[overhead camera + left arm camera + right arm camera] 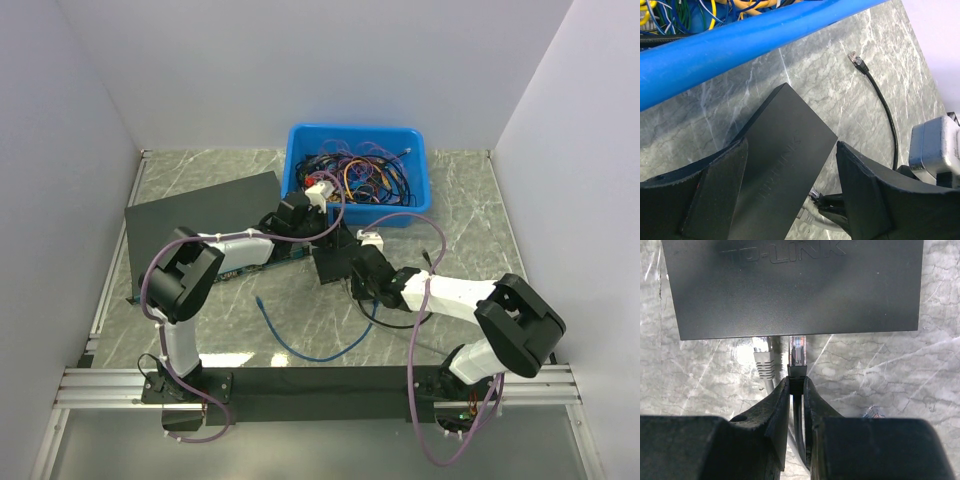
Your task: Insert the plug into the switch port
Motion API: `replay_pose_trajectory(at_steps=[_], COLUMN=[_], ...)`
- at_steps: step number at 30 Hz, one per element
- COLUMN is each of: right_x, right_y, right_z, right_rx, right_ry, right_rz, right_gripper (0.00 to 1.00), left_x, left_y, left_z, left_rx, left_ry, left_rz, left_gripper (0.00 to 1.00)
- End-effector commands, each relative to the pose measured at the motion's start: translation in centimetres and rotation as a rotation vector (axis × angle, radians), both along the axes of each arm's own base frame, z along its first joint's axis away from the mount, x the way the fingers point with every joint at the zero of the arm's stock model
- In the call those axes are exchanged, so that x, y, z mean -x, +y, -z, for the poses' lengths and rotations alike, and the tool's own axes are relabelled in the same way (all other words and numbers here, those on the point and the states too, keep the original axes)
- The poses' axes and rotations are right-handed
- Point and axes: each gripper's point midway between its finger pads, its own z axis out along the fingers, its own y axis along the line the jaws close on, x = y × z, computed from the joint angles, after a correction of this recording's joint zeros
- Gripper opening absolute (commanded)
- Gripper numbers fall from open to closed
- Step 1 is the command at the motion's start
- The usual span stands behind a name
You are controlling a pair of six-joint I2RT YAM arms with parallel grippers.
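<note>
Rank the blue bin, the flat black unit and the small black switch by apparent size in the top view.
1-2. blue bin, flat black unit: look about alike, so unranked.
3. small black switch: smallest.

The small black switch [790,285] carries the only readable text. Raised letters of the same black run across its top face, toward its far side. "-LINK" reads clearly; the letters before it, which are fainter, look like "TP". From the left wrist, the same lettering on the switch [785,150] runs lengthwise but is too faint to read.
</note>
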Motion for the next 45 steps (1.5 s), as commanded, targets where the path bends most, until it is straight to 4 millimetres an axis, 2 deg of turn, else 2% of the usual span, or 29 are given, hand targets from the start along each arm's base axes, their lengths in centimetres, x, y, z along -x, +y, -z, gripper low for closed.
replay_pose_trajectory(at_steps=[1,6,10,19,31,45], right_x=[-1.0,-0.7,-1.2,-1.9,-1.0,-1.4], right_y=[1.1,1.1,1.6,1.7,-0.2,0.6], right_z=[-1.3,-1.5,-2.6,-2.8,-1.2,-0.6], right_rx=[-0.043,-0.064,-0.106,-0.085,-0.029,-0.015], right_ry=[-0.063,-0.076,-0.111,-0.112,-0.064,-0.041], right_rz=[-0.015,-0.022,-0.015,0.004,0.079,0.060], right_gripper=[0.00,0.00,0.00,0.00,0.00,0.00], left_x=[-0.3,-0.2,-0.2,0.1,-0.7,-0.8], left_y=[-0.2,0.3,0.6,0.4,-0.3,-0.8], left_z=[-0.9,-0.7,-0.4,0.0,-0.3,1.3], left_rx=[0.024,0.011,0.010,0.046,0.038,0.035], left_ry=[-0.047,-0.046,-0.047,-0.040,-0.060,-0.033], left_rz=[0.024,0.013,-0.003,0.000,0.019,0.039], left_gripper=[0.76,0.76,0.76,0.75,0.75,0.75])
